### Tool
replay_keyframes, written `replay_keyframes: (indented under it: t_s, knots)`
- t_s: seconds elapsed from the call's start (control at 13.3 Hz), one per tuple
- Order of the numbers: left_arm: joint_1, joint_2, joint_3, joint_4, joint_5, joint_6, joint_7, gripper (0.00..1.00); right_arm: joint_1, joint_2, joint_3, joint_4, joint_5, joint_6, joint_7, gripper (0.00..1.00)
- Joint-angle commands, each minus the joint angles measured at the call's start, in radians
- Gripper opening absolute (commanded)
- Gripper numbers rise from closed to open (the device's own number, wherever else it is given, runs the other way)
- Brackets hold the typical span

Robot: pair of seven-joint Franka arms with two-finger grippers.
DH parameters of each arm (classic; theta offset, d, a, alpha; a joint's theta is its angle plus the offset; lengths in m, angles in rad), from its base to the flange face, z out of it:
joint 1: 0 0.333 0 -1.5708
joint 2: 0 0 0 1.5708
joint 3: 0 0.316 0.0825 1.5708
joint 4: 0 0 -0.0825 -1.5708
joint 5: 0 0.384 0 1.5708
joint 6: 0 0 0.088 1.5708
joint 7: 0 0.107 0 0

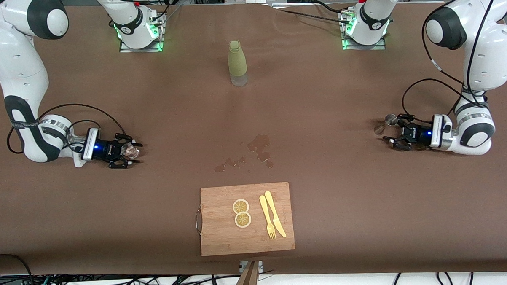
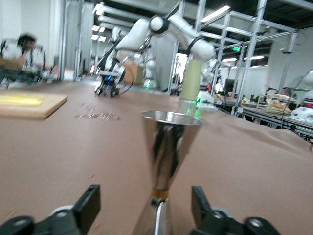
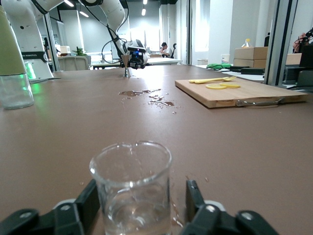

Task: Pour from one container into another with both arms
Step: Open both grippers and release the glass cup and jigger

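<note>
Two robot arms rest low at either end of a brown worktop (image 1: 348, 190). The right gripper (image 1: 126, 156) sits at the right arm's end w/ its fingers (image 3: 90, 198) spread either side of a small glass cup (image 1: 131, 151), which stands upright on the worktop; a gap shows on one side, the other finger is too close to the glass to tell if it touches. At the left arm's end, the left gripper (image 1: 391, 133) has its fingers (image 2: 89, 203) open around a steel jigger (image 1: 388, 121), upright on the worktop and clear of both fingers. Between the arms, approx. mid-worktop, lies a wet spill (image 1: 254, 153). A green bottle (image 1: 237, 63) stands nearer the bases. Nearer the front camera, a wooden cutting board (image 1: 223, 236) carries two lemon slices (image 1: 241, 213), a yellow fork (image 1: 267, 218) & knife (image 1: 275, 214)
</note>
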Motion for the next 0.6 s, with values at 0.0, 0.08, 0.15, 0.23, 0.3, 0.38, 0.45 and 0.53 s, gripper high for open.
replay_keyframes:
  t_s: [0.0, 0.08, 0.15, 0.23, 0.3, 0.38, 0.45, 0.53]
  knots:
    - [0.0, -0.055, 0.019, 0.054, 0.041, 0.06, -0.192, 1.0, 0.007, -0.038, -0.03, -0.053, 0.006, -0.007, -0.003, 1.0]
    - [-0.006, -0.073, 0.033, 0.056, 0.057, 0.073, -0.281, 1.0, 0.007, -0.038, -0.034, -0.062, 0.006, -0.007, -0.003, 1.0]
    - [-0.008, -0.099, 0.035, 0.056, 0.107, 0.079, -0.403, 1.0, 0.01, -0.039, -0.037, -0.065, 0.006, -0.007, -0.001, 1.0]
    - [-0.009, -0.126, 0.035, 0.056, 0.158, 0.081, -0.544, 1.0, 0.013, -0.047, -0.049, -0.065, 0.004, -0.004, 0.002, 1.0]
    - [-0.009, -0.157, 0.036, 0.056, 0.188, 0.09, -0.666, 1.0, 0.014, -0.062, -0.069, -0.065, -0.003, -0.002, 0.031, 1.0]
    - [-0.012, -0.192, 0.036, 0.058, 0.221, 0.094, -0.787, 1.0, 0.016, -0.091, -0.089, -0.065, -0.022, 0.009, 0.074, 1.0]
    - [-0.02, -0.232, 0.036, 0.059, 0.26, 0.094, -0.926, 1.0, 0.016, -0.128, -0.106, -0.065, -0.045, 0.032, 0.117, 1.0]
    - [-0.037, -0.264, 0.036, 0.059, 0.296, 0.094, -1.063, 1.0, 0.016, -0.163, -0.118, -0.067, -0.075, 0.041, 0.172, 1.0]
